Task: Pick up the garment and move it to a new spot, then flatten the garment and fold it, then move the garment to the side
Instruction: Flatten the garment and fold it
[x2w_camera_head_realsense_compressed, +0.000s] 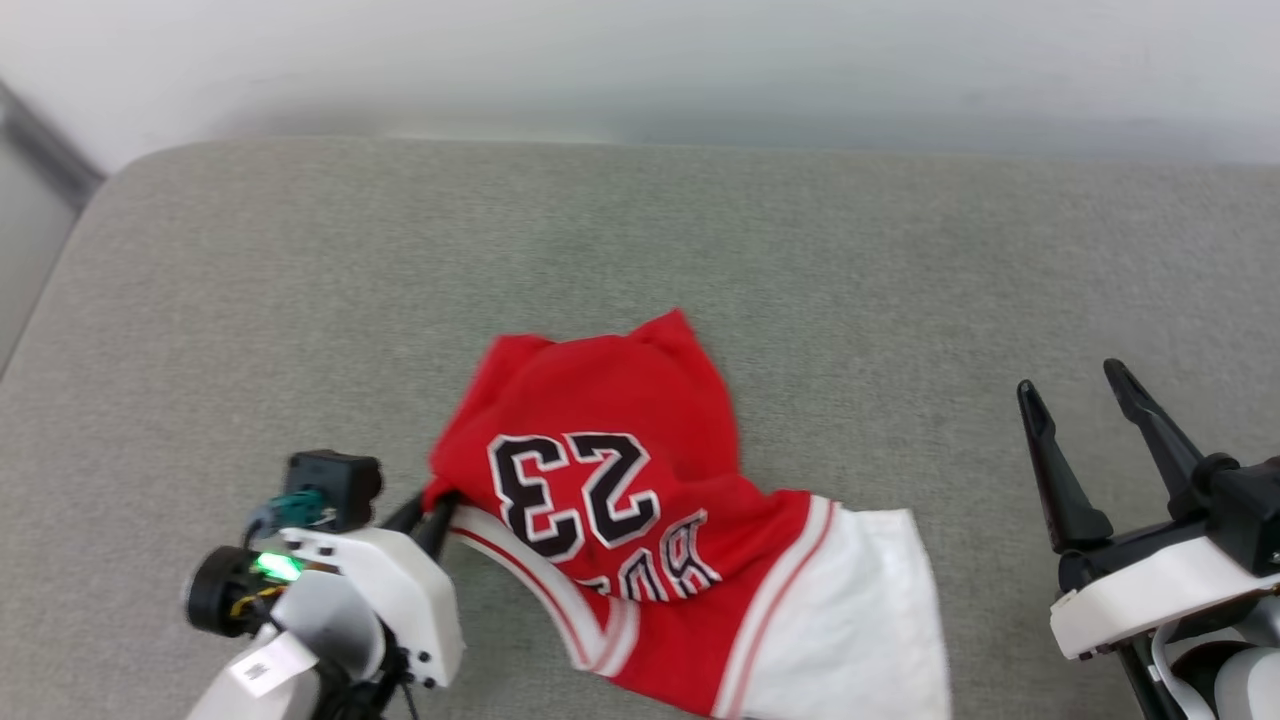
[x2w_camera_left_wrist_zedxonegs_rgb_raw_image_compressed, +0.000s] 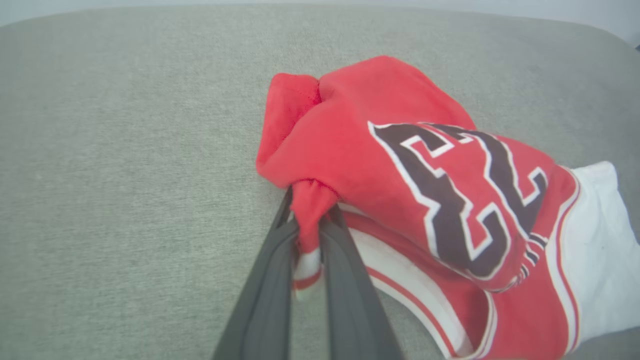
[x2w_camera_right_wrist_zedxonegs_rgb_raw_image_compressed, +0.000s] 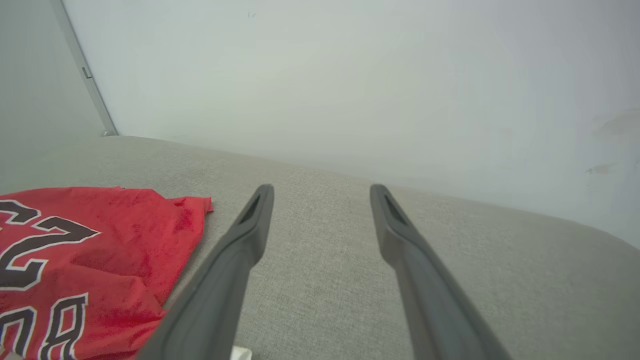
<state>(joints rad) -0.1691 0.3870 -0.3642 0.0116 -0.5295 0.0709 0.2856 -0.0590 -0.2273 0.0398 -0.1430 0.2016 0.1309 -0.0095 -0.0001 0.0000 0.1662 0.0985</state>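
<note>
The garment (x2w_camera_head_realsense_compressed: 640, 500) is a red jersey with white sleeves, striped trim and a black "23", lying crumpled on the grey cushion near its front middle. In the left wrist view the garment (x2w_camera_left_wrist_zedxonegs_rgb_raw_image_compressed: 400, 165) has a bunched red fold pinched between my two dark fingers. My left gripper (x2w_camera_head_realsense_compressed: 440, 505) sits at the garment's left edge, shut on that fold; in the wrist view the left gripper (x2w_camera_left_wrist_zedxonegs_rgb_raw_image_compressed: 310, 210) clamps the cloth. My right gripper (x2w_camera_head_realsense_compressed: 1075, 385) stands open to the right of the garment, apart from it. In its own view the right gripper (x2w_camera_right_wrist_zedxonegs_rgb_raw_image_compressed: 320, 192) holds nothing, with the garment (x2w_camera_right_wrist_zedxonegs_rgb_raw_image_compressed: 90, 260) at lower left.
The grey fabric cushion (x2w_camera_head_realsense_compressed: 300, 280) spreads wide around the garment, with bare room at the back and on both sides. A pale wall (x2w_camera_head_realsense_compressed: 640, 60) runs behind it. The cushion's rounded left corner (x2w_camera_head_realsense_compressed: 120, 180) meets a dark strip by the wall.
</note>
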